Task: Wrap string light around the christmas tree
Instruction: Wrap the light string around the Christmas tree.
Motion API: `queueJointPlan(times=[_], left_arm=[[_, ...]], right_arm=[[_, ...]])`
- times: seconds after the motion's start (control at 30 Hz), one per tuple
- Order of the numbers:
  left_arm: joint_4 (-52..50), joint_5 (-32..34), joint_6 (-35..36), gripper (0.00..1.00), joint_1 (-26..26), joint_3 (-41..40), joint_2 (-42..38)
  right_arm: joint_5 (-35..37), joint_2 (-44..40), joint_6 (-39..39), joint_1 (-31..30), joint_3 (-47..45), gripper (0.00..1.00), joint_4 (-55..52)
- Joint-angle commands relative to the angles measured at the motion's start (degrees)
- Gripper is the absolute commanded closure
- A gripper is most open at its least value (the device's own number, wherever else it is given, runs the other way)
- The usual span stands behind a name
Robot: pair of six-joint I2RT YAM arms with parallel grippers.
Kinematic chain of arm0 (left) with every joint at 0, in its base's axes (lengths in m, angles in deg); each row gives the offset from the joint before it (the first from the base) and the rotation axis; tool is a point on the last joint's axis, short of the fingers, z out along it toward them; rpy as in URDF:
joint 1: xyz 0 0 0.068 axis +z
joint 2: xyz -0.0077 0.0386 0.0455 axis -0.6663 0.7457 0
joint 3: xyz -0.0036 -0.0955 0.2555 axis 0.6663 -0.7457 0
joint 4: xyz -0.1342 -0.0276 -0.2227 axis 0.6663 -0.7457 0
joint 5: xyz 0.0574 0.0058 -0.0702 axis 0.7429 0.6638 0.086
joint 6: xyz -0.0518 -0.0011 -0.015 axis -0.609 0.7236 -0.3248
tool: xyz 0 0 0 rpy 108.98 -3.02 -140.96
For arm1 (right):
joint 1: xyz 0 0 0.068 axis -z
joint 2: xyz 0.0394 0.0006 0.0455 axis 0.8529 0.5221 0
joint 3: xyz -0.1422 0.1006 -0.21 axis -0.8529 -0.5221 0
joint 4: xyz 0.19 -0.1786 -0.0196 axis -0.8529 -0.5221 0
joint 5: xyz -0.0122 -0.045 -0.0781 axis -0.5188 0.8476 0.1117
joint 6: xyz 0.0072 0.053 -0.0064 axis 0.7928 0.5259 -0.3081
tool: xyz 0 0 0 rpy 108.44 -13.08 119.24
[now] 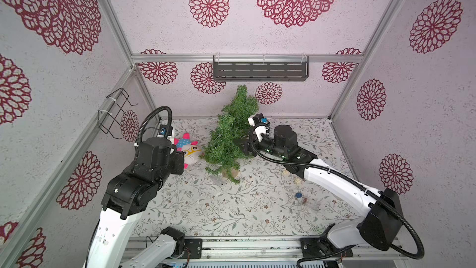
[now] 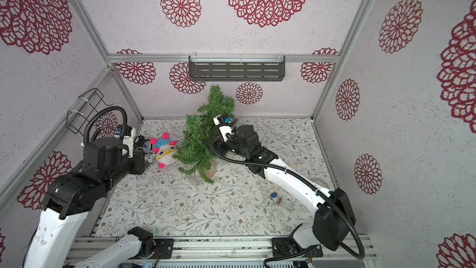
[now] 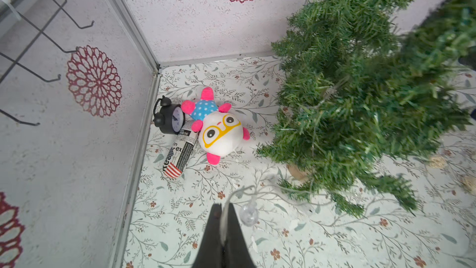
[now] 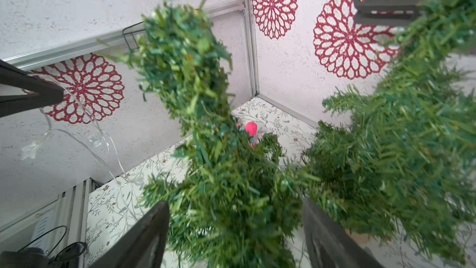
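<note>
The green christmas tree (image 1: 231, 135) (image 2: 203, 135) stands leaning at the back middle of the table. My left gripper (image 3: 223, 205) (image 2: 149, 160) is to its left, high over the table, shut on the string light (image 3: 224, 219). The pale wire with a clear bulb (image 3: 248, 213) runs from the jaws to the tree's foot and up into the branches (image 3: 313, 135). A small clear box (image 1: 217, 179) lies by the tree's base. My right gripper (image 4: 235, 202) (image 1: 243, 148) is open on the tree's right side, with a blurred branch (image 4: 231, 176) between its fingers.
A plush toy (image 1: 189, 150), a black alarm clock (image 3: 168, 118) and a printed roll (image 3: 177, 153) lie in the back left corner. A wire rack (image 1: 113, 114) hangs on the left wall, a dark shelf (image 1: 260, 70) on the back wall. Small bits (image 1: 298, 195) lie at the right.
</note>
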Motion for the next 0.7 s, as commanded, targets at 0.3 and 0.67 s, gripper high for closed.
queueJointPlan(times=[0.3, 0.67], left_arm=[[8.2, -8.5, 6.6, 1.00, 10.8, 5.5, 4.8], [10.2, -9.5, 9.8, 1.00, 14.7, 4.8, 6.4]], right_arm=[[15.5, 12.7, -11.8, -7.5, 15.4, 0.22, 2.5], [13.2, 10.9, -16.0, -7.9, 9.6, 0.75, 6.8]])
